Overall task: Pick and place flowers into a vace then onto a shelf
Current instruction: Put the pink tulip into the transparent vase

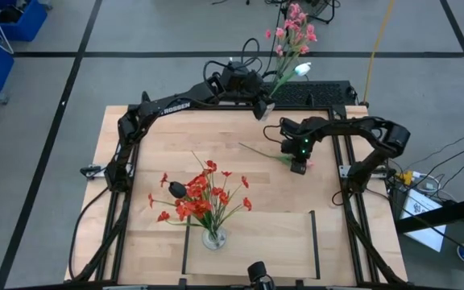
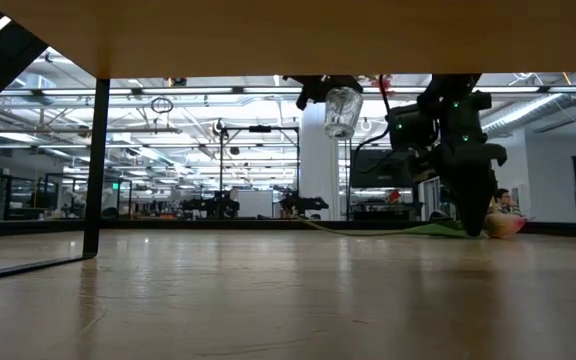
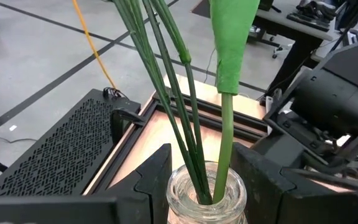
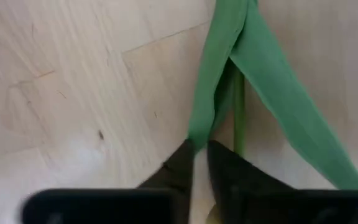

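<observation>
Flowers first: nearest the front edge of the table, a clear glass vase stands on the shelf, at the light-wood board's left end, packed with red sprays that fan out over the tabletop. Only the high view gives us that bunch; the low view sits under the board and sees its black upright and nothing of the blooms.

Further back, the right gripper is down at table level on a lone tulip stem lying flat on the wood. The right wrist view brings it close: both dark fingers pinched to a narrow slit at the tip of one of the long green leaves. The low view adds what the wrist camera misses, a pale pink bud resting on the table just beside those fingertips.

Farthest, at the back edge, the left gripper holds a second glass vase off the table, fingers clamped either side of its neck. Green stalks rise from it; the high view shows pink blossoms and a white bud hanging out past the table's rear, and the low view shows the jar in mid-air.
</observation>
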Controlling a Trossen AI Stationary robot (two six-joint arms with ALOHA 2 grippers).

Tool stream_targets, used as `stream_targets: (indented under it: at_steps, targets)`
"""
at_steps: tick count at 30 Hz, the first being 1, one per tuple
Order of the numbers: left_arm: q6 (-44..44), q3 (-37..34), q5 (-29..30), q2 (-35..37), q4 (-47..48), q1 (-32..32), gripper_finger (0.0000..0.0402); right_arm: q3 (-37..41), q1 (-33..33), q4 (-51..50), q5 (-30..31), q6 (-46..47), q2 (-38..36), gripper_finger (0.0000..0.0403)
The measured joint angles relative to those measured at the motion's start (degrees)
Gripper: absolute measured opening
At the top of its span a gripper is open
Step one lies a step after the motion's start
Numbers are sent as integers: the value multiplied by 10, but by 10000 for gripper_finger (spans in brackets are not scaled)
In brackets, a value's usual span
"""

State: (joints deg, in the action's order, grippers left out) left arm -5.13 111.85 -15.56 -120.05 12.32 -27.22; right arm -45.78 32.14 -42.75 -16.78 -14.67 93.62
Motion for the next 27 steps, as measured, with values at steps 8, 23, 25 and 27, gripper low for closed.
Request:
stream_targets:
  at_steps: [8,23,25,27]
  targets:
    - [4,0,0,0,1,0,150,5,6,-41,15,27,-88,1]
    - [14,0,0,0,15,0,150,-66,7,-172,62,143,-263,0]
    - [14,0,1,0,19,0,150,-95,7,-199,80,149,-277,0]
    - [14,0,6,0,24,0,150,-126,7,-222,107,166,-287,0]
